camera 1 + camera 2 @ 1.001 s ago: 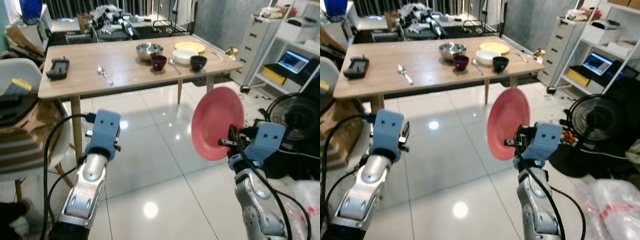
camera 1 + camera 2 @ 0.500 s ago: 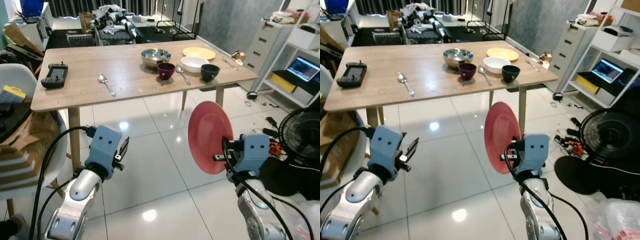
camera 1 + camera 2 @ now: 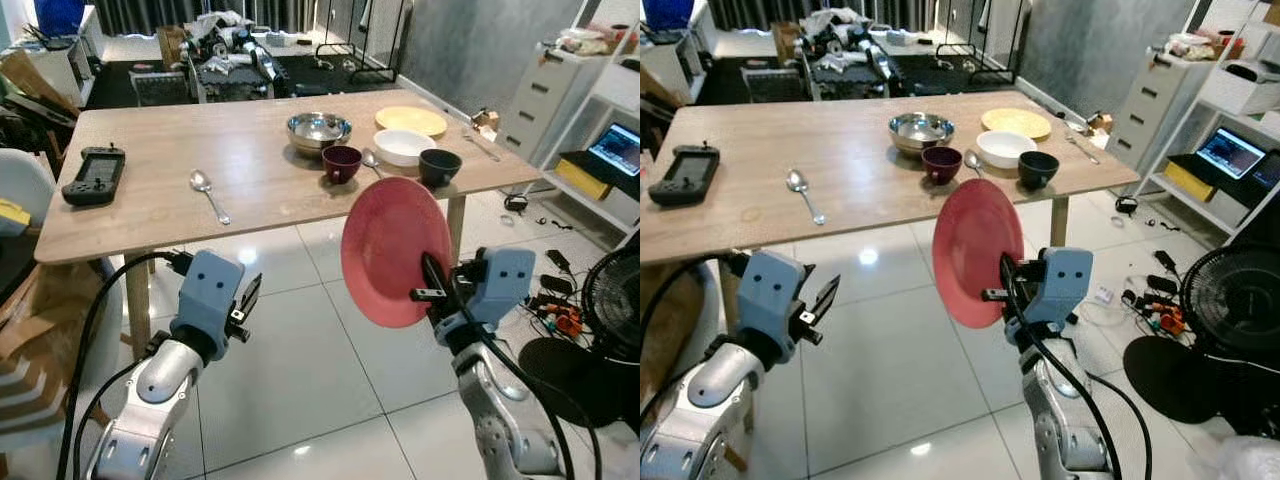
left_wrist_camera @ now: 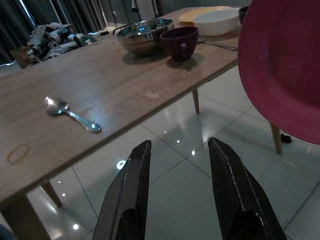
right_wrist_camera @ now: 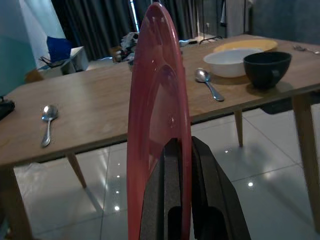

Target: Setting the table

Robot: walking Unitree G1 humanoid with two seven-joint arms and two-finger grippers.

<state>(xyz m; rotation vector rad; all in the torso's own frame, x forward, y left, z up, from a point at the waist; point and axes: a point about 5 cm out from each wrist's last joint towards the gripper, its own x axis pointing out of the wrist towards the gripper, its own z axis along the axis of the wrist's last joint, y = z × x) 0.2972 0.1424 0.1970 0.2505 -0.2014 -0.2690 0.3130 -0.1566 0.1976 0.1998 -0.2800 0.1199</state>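
Edge-on and upright, the red plate (image 3: 392,250) sits pinched in the right gripper (image 3: 432,290), mid-frame just below the wooden table (image 3: 150,205)'s near edge, while the left gripper (image 3: 247,302) hangs spread and empty.

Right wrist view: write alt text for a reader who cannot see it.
The right gripper clamps a red plate held on edge. Behind it, a wooden table carries two spoons, a white bowl, a black bowl and a yellow plate.

Right hand (image 3: 432,290) clamped, apparently firmly; left hand (image 3: 247,305) raised, fingers parted.
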